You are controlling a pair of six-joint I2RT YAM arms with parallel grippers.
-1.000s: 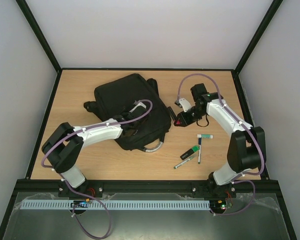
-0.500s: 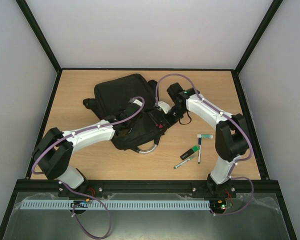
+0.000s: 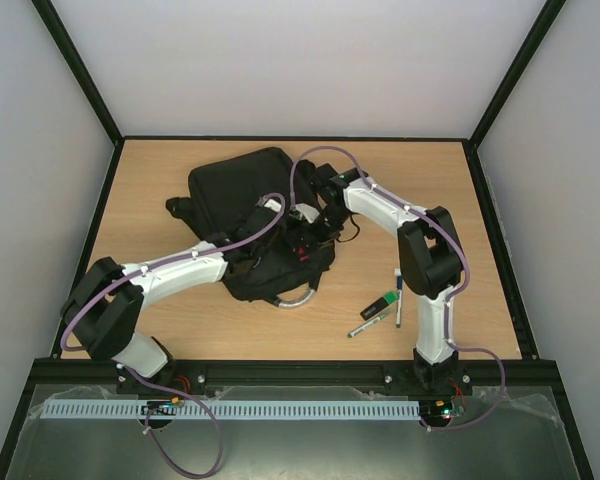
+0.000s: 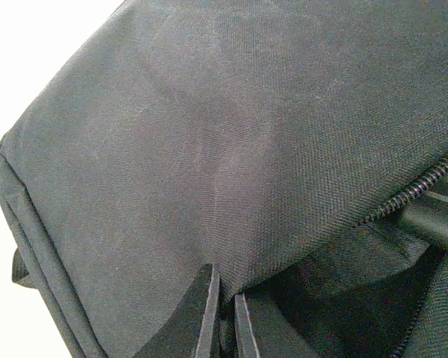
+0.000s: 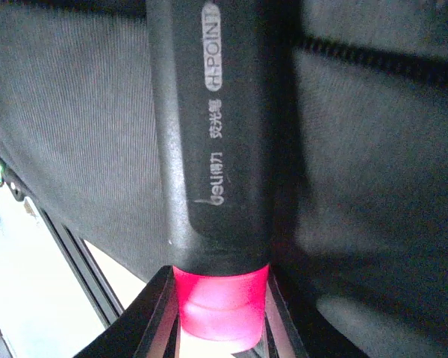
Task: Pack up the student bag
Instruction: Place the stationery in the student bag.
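Over student bag [image 3: 235, 185], right gripper [image 5: 218, 306] arrived holding highlighter [image 5: 216, 149].

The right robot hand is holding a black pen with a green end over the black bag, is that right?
Not quite. The right wrist view shows that the end of the pen in the right gripper is pink, not green. The rest is right: the pen's body is black, and it is held over the black bag.
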